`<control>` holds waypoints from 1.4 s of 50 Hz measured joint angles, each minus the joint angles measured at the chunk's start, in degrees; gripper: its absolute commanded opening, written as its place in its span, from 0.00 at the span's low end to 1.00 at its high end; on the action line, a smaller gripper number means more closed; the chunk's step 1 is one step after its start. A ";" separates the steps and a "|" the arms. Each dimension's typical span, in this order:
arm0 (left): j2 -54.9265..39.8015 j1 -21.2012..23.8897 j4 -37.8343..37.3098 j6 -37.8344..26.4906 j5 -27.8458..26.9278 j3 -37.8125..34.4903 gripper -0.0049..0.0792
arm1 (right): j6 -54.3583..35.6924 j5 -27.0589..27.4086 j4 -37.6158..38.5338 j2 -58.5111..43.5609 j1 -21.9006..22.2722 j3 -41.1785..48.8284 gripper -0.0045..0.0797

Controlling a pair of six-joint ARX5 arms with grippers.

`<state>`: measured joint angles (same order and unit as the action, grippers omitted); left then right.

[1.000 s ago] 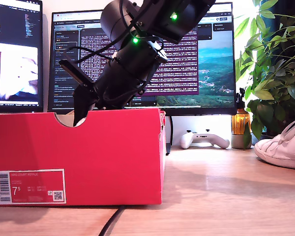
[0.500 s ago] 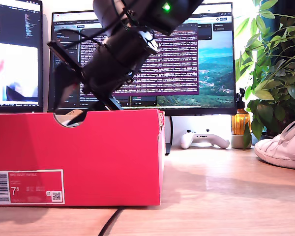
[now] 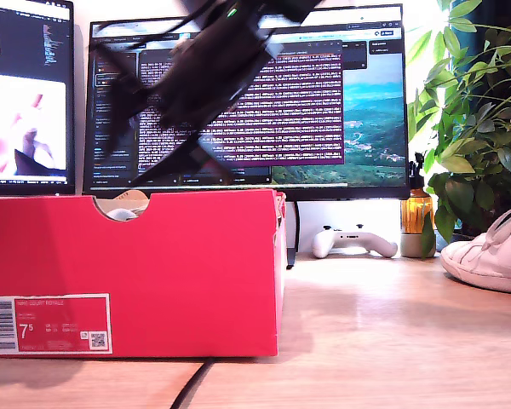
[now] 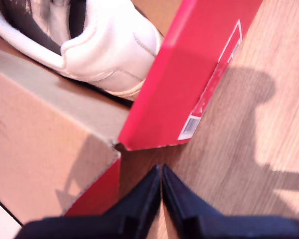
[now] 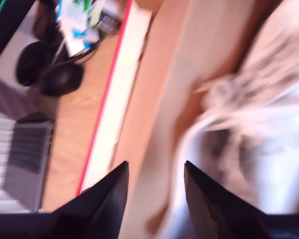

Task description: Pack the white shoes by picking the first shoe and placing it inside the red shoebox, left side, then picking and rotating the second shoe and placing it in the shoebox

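The red shoebox point(image 3: 196, 273) stands on the desk at the exterior view's left. One white shoe point(image 4: 114, 50) lies inside it, and a pale bit of it shows through the notch point(image 3: 123, 213). My second gripper point(image 3: 119, 119) hangs blurred above the box, open and empty. In its own view the open second gripper point(image 5: 154, 189) looks down on the blurred shoe point(image 5: 269, 149). My first gripper point(image 4: 162, 184) is shut on nothing, outside a corner of the box point(image 4: 189, 74); it does not show in the exterior view. The other white shoe point(image 3: 494, 256) rests at the exterior view's right edge.
Two monitors point(image 3: 264, 94) stand behind the box. A white game controller point(image 3: 353, 241), an amber bottle point(image 3: 416, 213) and a leafy plant point(image 3: 477, 128) sit at the exterior view's right. A black cable point(image 3: 192, 388) runs forward. A laptop point(image 5: 25, 159) lies beyond the box.
My second gripper has risen out of the shoebox and now hangs above its rim, moving fast. The shoe stays in the box.
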<state>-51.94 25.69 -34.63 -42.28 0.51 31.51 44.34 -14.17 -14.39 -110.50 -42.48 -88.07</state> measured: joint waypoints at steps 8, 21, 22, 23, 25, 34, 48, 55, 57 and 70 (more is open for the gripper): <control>0.00 0.00 0.00 -0.02 0.00 0.00 0.04 | -0.72 -7.17 -6.45 3.28 6.49 -2.08 0.44; 0.00 0.00 -0.02 -0.02 -0.02 0.00 0.04 | 4.39 -0.31 -20.59 5.25 14.29 -4.31 0.44; 0.00 0.00 0.00 0.00 -0.02 0.00 0.04 | 5.46 1.07 -21.49 5.29 14.43 -4.31 0.44; 0.00 0.00 0.00 0.00 -0.04 0.00 0.04 | 5.62 2.82 -22.97 5.42 14.53 -4.31 0.44; 0.00 0.00 0.00 -0.02 -0.02 0.00 0.04 | 7.06 6.25 -25.24 5.55 14.62 -4.28 0.44; 0.00 0.00 0.00 -0.02 -0.04 0.00 0.04 | 12.11 19.61 -33.70 7.67 14.60 -4.28 0.44; 0.00 0.00 0.00 -0.02 -0.11 0.00 0.04 | 22.77 34.93 -51.45 15.06 15.82 -4.28 0.44; 0.00 0.00 0.00 -0.02 -0.11 0.00 0.04 | 31.76 41.81 -61.20 15.78 16.52 -4.28 0.44; 0.00 0.00 0.00 0.00 -0.13 0.00 0.04 | 32.09 42.12 -63.56 15.78 16.90 -4.24 0.44; 0.00 0.00 0.00 -0.02 -0.13 0.00 0.04 | 35.47 42.21 -63.36 17.73 19.91 -1.60 0.44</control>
<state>-51.94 25.69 -34.63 -42.30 0.38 31.51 79.81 28.03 -77.76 -92.77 -22.57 -89.67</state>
